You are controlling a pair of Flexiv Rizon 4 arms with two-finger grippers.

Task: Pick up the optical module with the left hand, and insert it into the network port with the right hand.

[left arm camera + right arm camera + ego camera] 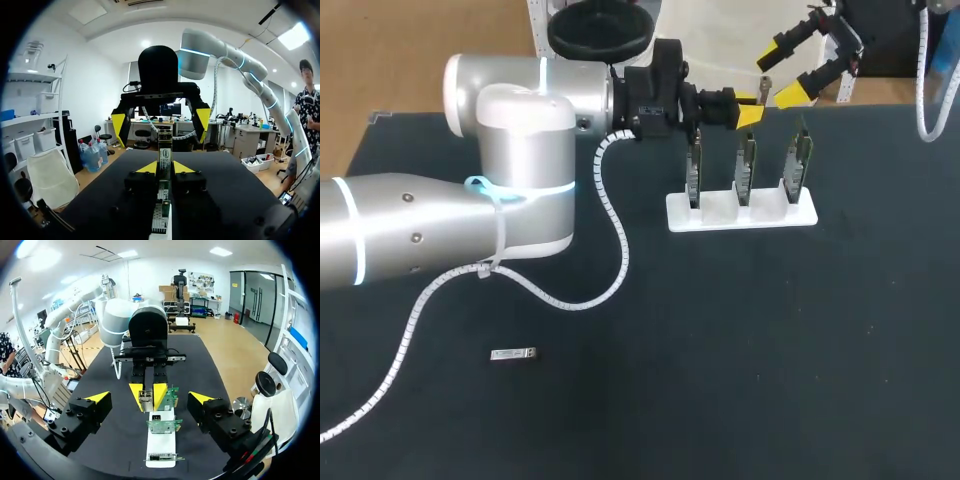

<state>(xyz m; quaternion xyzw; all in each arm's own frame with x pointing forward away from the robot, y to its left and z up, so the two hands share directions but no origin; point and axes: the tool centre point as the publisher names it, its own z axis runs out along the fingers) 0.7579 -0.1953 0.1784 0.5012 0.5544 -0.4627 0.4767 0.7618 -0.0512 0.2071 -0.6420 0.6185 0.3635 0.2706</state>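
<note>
My left gripper (752, 110) hangs above a white rack (775, 214) and is shut on a small silver optical module (766, 90). In the left wrist view the module (165, 150) stands out from between its yellow tips (165, 168). My right gripper (782, 78) faces it from the far side with its jaws wide open, apart from the module. From the right wrist the module (146, 400) lies ahead, midway between my open right gripper (149, 397) tips. The rack holds three upright green network cards (747, 165) with ports (161, 426).
A second small silver module (513, 354) lies flat on the black table at the front left. My left arm's white cable (610, 210) loops down over the table beside the rack. The front right of the tabletop (840, 340) is bare black cloth.
</note>
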